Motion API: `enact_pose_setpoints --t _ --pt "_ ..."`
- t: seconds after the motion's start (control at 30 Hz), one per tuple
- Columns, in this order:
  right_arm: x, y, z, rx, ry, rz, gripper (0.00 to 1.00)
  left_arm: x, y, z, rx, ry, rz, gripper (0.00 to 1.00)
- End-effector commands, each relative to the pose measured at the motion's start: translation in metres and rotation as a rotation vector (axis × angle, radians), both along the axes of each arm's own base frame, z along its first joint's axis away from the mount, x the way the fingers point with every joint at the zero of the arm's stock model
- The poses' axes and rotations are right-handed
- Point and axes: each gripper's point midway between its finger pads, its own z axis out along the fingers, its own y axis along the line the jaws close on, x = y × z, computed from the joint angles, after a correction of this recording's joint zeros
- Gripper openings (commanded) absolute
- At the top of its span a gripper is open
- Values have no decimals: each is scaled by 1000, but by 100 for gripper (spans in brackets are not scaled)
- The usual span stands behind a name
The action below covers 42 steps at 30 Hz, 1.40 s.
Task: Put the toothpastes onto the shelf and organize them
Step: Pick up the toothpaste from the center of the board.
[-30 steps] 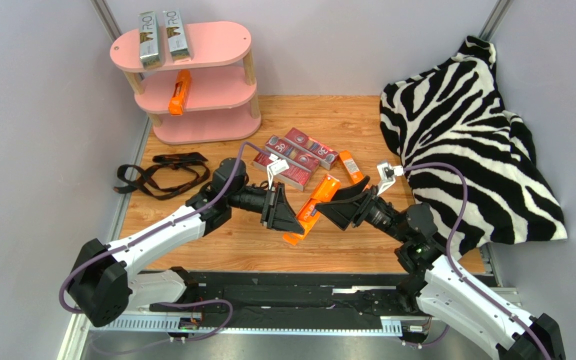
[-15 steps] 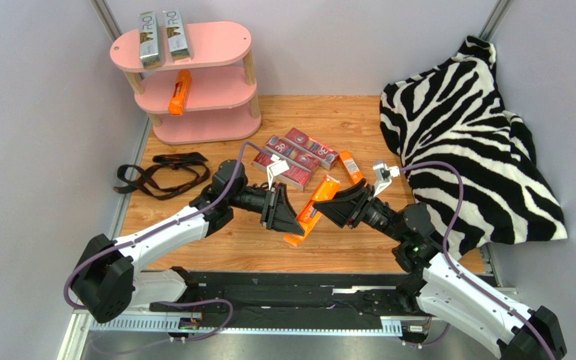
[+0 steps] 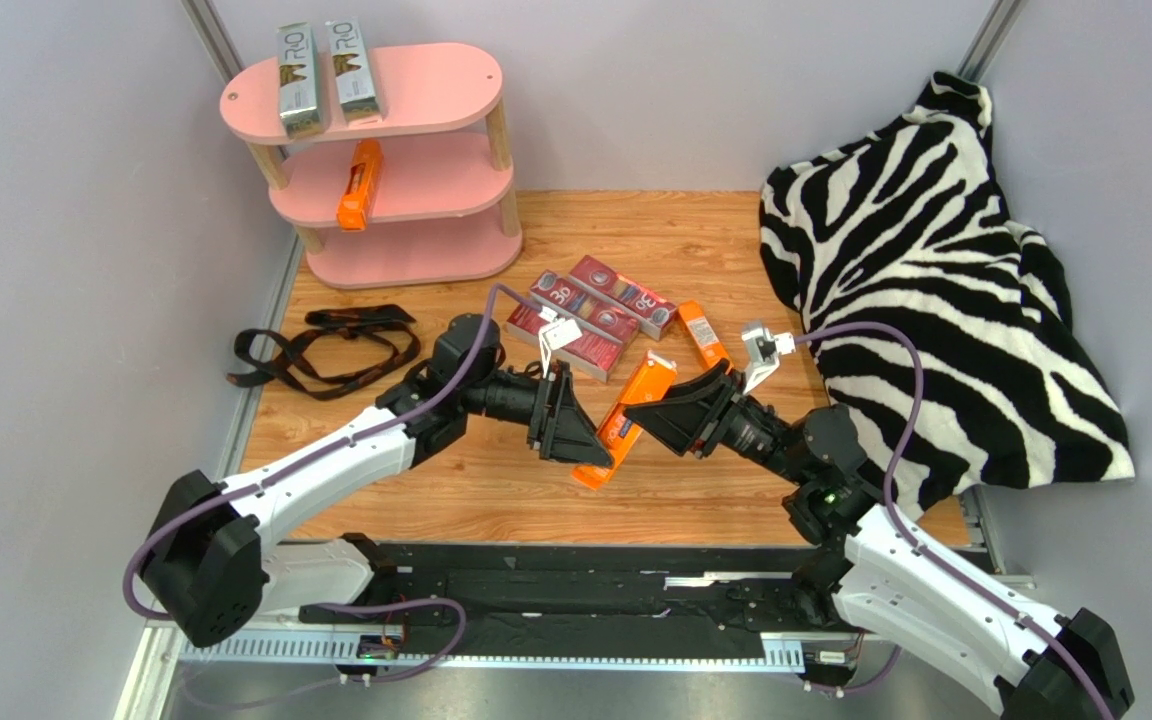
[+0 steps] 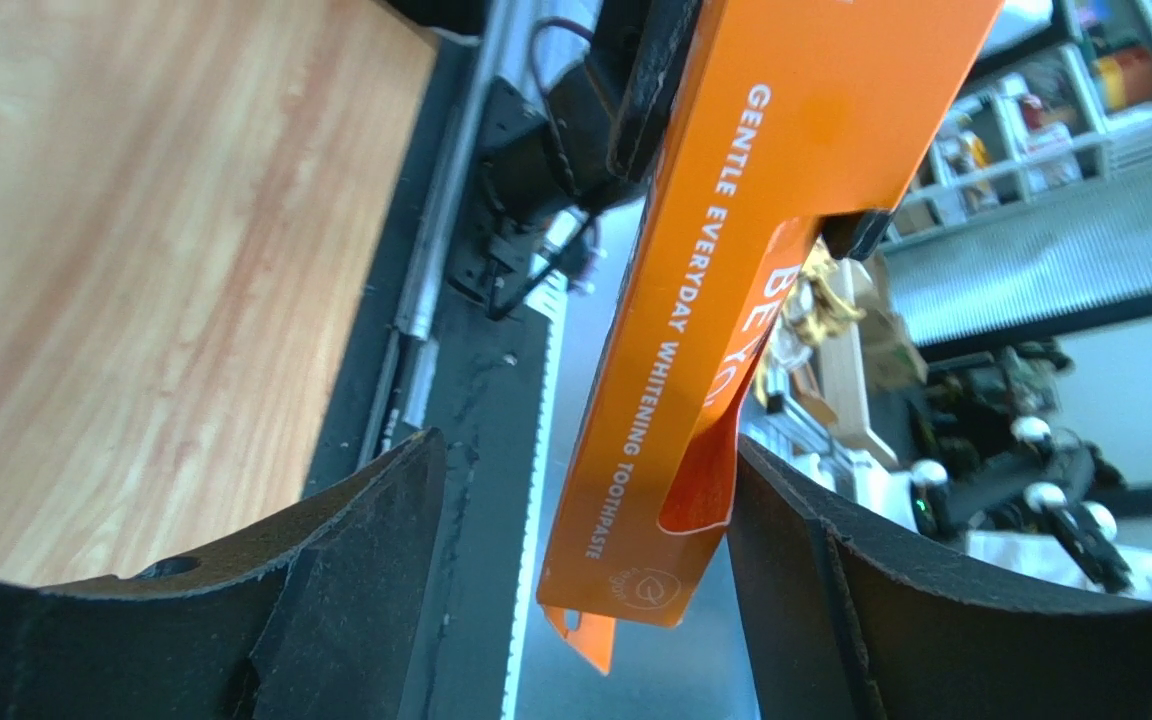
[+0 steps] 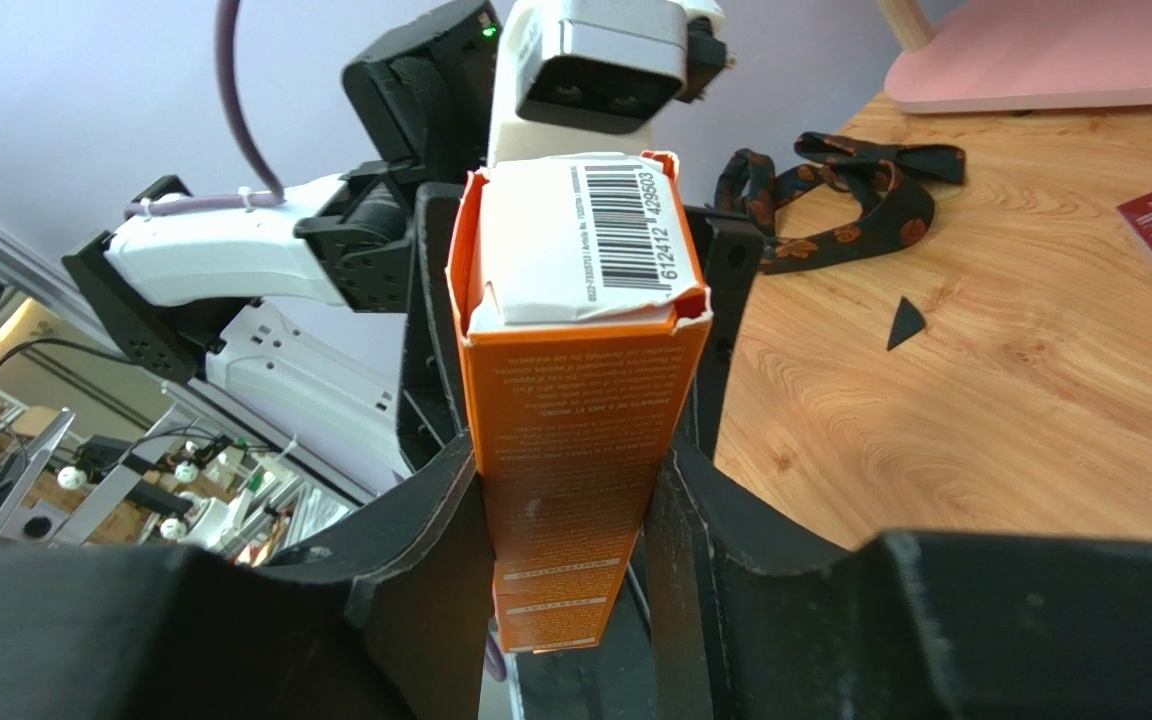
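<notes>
**Orange toothpaste carton, held tilted above the table**
Right hand pinches the carton's sides. Left hand is spread around its flapped end without gripping. Advice: draw the left hand straight back, clear of the flap, then lay the carton on the shelf beside its orange twin.

Left arm and right arm are wearing white shells over black joints.
Purple cables are trailing both; left gripper and right gripper are ending in black wedges.
</notes>
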Motion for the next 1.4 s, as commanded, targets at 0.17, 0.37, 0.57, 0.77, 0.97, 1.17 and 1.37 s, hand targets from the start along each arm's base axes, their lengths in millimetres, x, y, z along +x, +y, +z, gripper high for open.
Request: enact_pose_setpoints --t 0.17,0.37,0.57,0.77,0.97,1.17,1.37 --pt "13 -25 33 107 -28 -171 31 47 16 59 12 -245 247 78" --pt "15 -53 50 202 -9 -290 31 65 13 93 -48 -284 289 79" --pt "14 -94 70 337 -22 -437 32 68 -2 117 -165 -276 236 80" --pt "13 -125 77 483 18 -525 32 63 -11 132 -267 -259 168 82" --pt "17 -142 73 573 62 -583 31 48 -18 142 -328 -256 63 90" --pt "19 -138 77 590 54 -565 32 32 -32 140 -326 -246 -5 93" --pt "13 -121 90 549 20 -488 31 31 -47 128 -287 -231 -24 93"
